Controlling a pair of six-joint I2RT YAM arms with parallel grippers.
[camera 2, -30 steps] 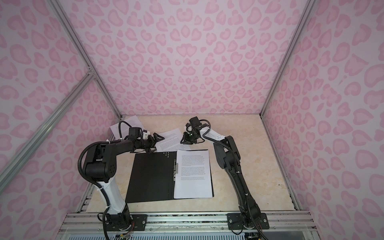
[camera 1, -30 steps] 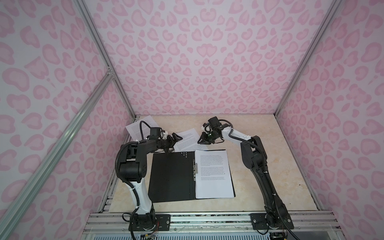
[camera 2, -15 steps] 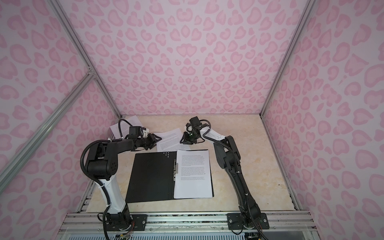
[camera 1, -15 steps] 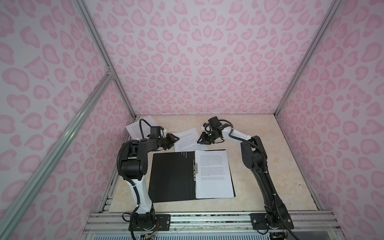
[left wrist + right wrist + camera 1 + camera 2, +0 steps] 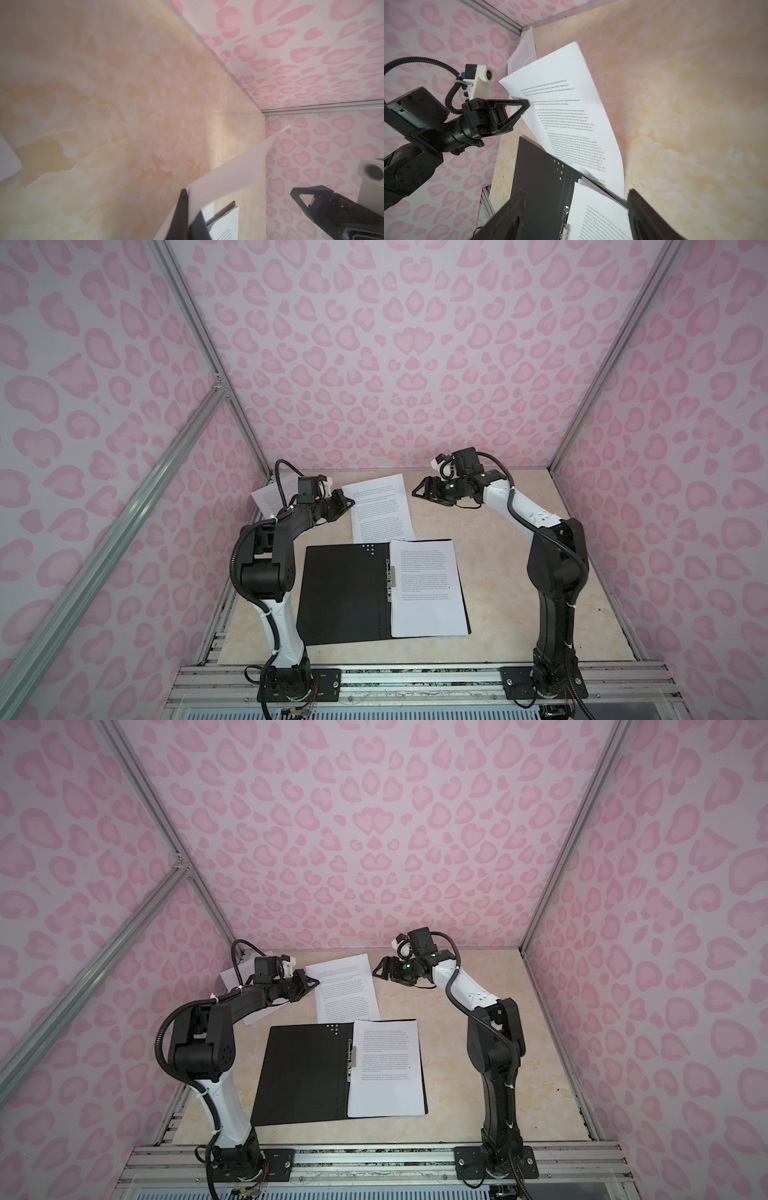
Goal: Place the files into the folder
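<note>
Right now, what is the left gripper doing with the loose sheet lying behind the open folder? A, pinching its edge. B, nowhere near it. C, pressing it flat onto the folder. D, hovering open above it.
A: in the right wrist view the left gripper is shut on the edge of the loose sheet, while the right gripper stands open, clear of it.

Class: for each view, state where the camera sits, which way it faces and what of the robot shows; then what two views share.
Top views: high over the bases, looking down on the folder; both arms.
Left wrist: on that arm, facing a far corner; left pincer grips the loose sheet.
Right wrist: on that arm, facing the left arm; right pincer open.
Shared by both wrists: that sheet.
</note>
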